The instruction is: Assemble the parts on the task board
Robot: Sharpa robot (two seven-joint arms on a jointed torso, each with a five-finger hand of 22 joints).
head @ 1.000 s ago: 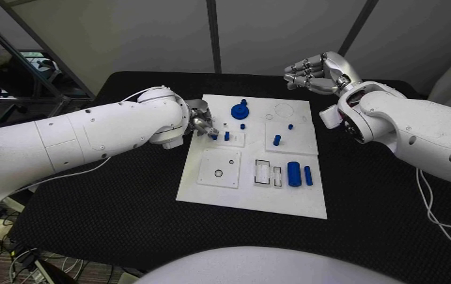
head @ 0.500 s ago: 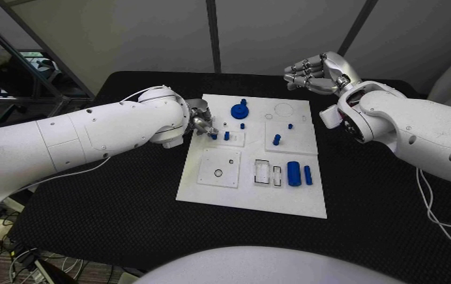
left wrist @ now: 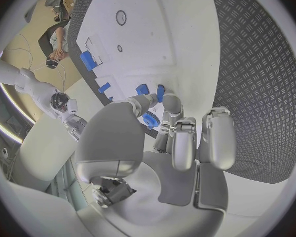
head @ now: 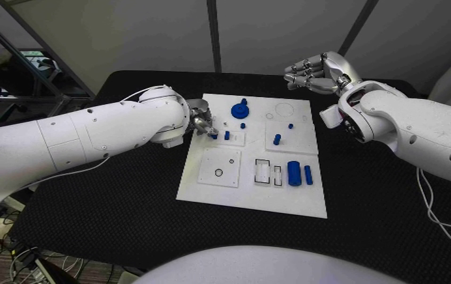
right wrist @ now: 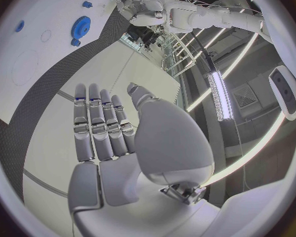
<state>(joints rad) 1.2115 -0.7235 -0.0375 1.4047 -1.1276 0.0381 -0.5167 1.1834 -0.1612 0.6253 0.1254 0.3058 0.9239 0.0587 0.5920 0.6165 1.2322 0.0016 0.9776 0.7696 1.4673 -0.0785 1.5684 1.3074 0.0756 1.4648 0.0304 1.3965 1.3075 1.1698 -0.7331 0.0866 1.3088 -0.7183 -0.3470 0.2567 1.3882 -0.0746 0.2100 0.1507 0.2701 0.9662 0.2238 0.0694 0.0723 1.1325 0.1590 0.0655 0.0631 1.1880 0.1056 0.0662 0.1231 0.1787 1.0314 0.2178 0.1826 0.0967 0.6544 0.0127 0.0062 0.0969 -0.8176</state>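
Note:
The white task board [head: 218,189] lies mid-table. My left hand [head: 200,122] is at the board's left edge; in the left wrist view its thumb and a finger [left wrist: 169,106] pinch a small blue peg [left wrist: 150,120]. Two short blue pegs [head: 227,135] stand just beside its fingertips. Farther along the board sit a blue gear [head: 240,109], an upright peg [head: 277,140], a thick blue cylinder [head: 294,173] and a thin blue bar [head: 308,175]. My right hand [head: 318,75] is raised beyond the board's far right corner, holding nothing, fingers [right wrist: 102,126] side by side and thumb apart.
The black table [head: 113,206] has bare room in front of and left of the board. A small plate with a black ring [head: 219,172] and rectangular slots [head: 263,172] take up the board's near half. My white forearms reach in from both sides.

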